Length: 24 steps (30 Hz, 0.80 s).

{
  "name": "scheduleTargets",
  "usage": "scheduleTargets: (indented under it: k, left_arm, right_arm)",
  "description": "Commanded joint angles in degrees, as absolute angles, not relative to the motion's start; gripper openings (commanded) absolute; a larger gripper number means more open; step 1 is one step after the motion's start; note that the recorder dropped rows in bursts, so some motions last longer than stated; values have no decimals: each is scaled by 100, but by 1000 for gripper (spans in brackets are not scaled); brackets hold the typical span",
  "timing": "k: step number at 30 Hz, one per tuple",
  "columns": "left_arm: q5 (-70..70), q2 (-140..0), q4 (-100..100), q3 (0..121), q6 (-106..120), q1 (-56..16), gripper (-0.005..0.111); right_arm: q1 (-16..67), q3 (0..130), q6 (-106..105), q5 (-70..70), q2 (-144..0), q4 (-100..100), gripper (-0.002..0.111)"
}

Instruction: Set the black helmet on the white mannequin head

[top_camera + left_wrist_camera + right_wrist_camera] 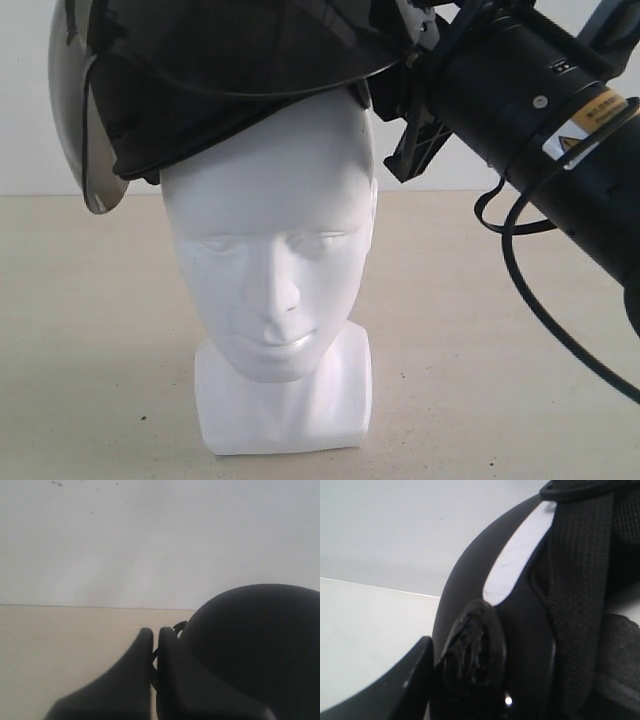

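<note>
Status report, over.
Right claw shut on matte black round helmet rim. Left claw shut beside dome. Helmet tilted atop glossy white mannequin head. No obstruction seen.

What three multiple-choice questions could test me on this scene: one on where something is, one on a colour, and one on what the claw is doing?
1. Where is the black helmet?
A. Lying on the table beside the head
B. Over the top of the white mannequin head, tilted
C. Under the head's base

2. What colour is the mannequin head?
A. Black
B. Beige
C. White

3. What is the right gripper doing?
A. Clamping the helmet's rim
B. Hanging open, far from everything
C. Holding the head's neck

Answers:
1 B, since the exterior view shows the helmet covering the crown with its visor side lower.
2 C, since the face, neck and base are glossy white.
3 A, since the right wrist view shows the helmet's edge between the fingers.
</note>
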State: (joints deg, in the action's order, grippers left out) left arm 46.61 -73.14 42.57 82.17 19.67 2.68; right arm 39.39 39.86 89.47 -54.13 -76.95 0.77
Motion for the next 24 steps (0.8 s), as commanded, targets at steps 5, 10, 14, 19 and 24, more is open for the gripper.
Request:
scheduleTargets:
  k: [5,10,14,19,24]
  left_arm:
    - [6915,-9201,7414,9416,4889,1680,4]
    - [6996,-10192,7704,9628,5780,1599,4]
    - [6996,-10713,7439,9637,5941,1102,4]
    - [6996,-10771,7400,9637,5966,774,4]
    - [6996,-10771,7254,9637,5817,601,4]
  right_arm:
    - [3911,3869,8622,-4746,-7783,532,0]
    - [3911,3869,8651,-4745,-7783,532,0]
    - [3911,3918,8639,-4814,-7783,496,0]
    - [3911,3954,8619,-4856,-7783,484,0]
    - [3911,3954,8520,-4880,-7783,484,0]
